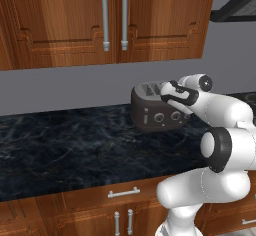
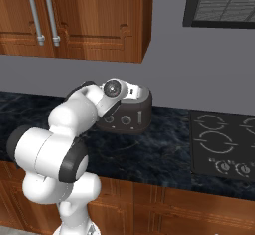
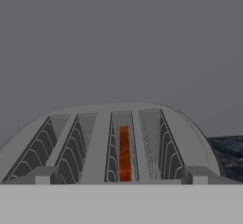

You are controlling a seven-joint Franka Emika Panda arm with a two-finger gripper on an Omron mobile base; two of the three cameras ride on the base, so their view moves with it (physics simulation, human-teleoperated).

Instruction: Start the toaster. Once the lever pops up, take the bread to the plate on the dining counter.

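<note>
Gripper point(image 3: 121, 176) released, fingertips point(image 3: 43, 175) wide just above the toaster point(image 3: 114, 137) at the tabletop's back edge, bread point(image 3: 124, 153) slotted; starting step: next, press the lever point(image 1: 145, 116) down

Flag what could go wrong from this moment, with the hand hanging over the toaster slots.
1. The open gripper sits above the toaster top, while the lever is on the front face beside two round knobs; a descent could hit a knob or the slot edges instead.
2. The bread sits deep in a narrow slot, so a later grasp may scrape the slot walls.
</note>
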